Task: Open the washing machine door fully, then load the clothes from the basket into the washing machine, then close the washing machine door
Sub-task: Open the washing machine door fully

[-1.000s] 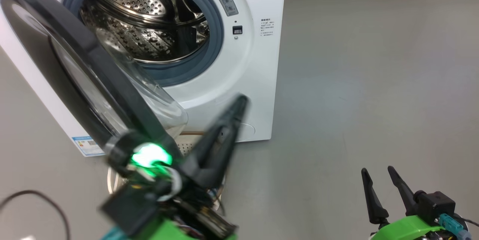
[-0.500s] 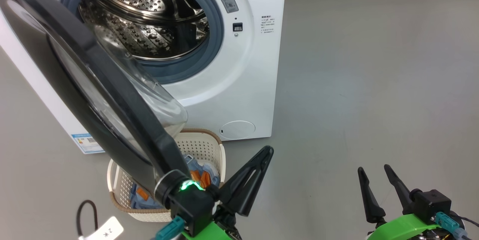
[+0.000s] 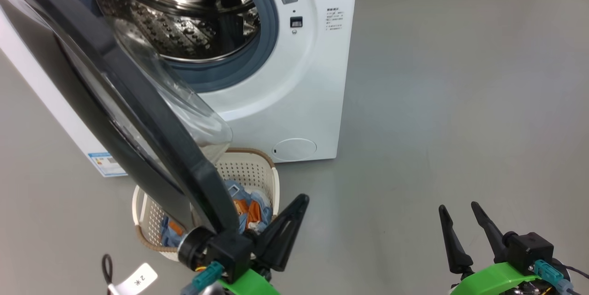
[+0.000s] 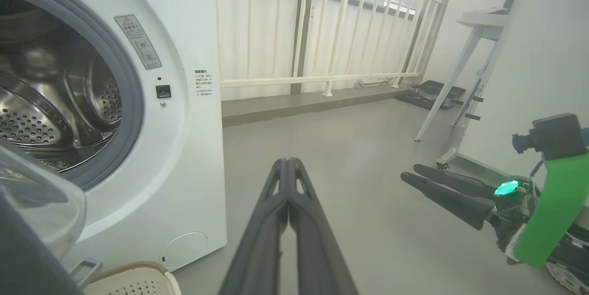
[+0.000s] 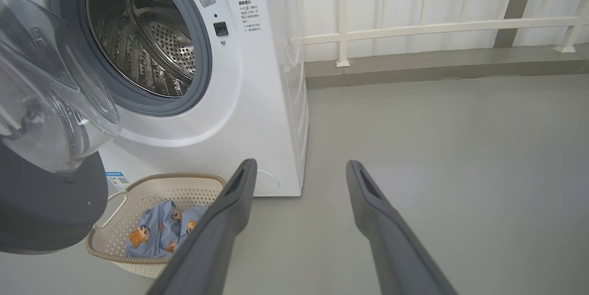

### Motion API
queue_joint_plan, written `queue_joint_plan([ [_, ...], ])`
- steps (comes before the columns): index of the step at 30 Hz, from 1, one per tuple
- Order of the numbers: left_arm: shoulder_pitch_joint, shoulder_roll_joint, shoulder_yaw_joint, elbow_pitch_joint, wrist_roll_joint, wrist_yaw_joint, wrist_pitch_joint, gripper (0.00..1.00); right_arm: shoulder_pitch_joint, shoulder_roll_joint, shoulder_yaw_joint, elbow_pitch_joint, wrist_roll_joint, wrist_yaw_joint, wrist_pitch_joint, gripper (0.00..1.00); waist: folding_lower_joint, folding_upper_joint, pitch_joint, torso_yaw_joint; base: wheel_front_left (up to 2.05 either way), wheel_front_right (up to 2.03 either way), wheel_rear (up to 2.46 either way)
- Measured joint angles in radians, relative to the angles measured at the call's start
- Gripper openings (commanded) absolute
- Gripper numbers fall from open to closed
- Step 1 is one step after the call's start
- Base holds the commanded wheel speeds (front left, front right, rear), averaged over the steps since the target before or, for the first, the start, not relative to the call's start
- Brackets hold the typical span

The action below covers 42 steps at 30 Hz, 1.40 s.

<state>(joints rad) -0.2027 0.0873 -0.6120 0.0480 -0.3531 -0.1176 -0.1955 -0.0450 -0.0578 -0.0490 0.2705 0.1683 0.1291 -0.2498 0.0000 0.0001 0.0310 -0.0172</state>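
**Left gripper point(image 3: 299, 204) closed beside the open door, right gripper point(image 3: 458, 207) spread over bare floor**

The washing machine point(image 3: 294, 101) is the biggest thing here, a white front-loader standing on the grey floor point(image 3: 460, 101). Its mouth is uncovered, showing the grey gasket point(image 3: 272, 42) and the perforated steel drum point(image 3: 184, 19), with nothing visible inside.

The washing machine door point(image 3: 198, 180) is swung out on the machine's left side, towards the robot. It stands almost edge-on in the head view, the clear glass bowl facing the opening. Its lower rim hangs above the basket point(image 3: 248, 170).

That basket sits on the floor just in front of the machine, below the opening and left of the round cap point(image 3: 294, 149). The clothes point(image 3: 251, 207) lie inside it in a crumpled heap: light blue fabric with orange-brown bears.

The left gripper's two dark fingers lie flat against each other and grip nothing. They point up and to the right over the floor just right of the basket. Its wrist sits at the door's lowest edge, but contact cannot be judged.

The right gripper is low at the right, well apart from the machine and basket, its fingers wide apart and empty.

A blue label point(image 3: 106, 164) sits at the machine's lower left corner, and a small white tag point(image 3: 138, 279) hangs on the left arm's cable.
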Motion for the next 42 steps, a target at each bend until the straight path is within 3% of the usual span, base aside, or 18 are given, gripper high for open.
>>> queue_joint_plan([
  [25, -0.033, -0.004, 0.052, 0.102, -0.007, 0.049, -0.042, 0.0, -0.041, 0.003, 0.001, 0.022, -0.001, 0.0, 0.0, 1.0, 0.0, 0.0, 0.06, 0.084, 0.0, 0.0, 0.0],
  [42, -0.053, -0.001, 0.063, 0.125, -0.023, 0.062, -0.044, 0.0, -0.053, 0.004, 0.002, 0.034, -0.001, 0.0, 0.0, 1.0, 0.0, 0.0, 0.083, 0.074, 0.0, 0.0, 0.0],
])
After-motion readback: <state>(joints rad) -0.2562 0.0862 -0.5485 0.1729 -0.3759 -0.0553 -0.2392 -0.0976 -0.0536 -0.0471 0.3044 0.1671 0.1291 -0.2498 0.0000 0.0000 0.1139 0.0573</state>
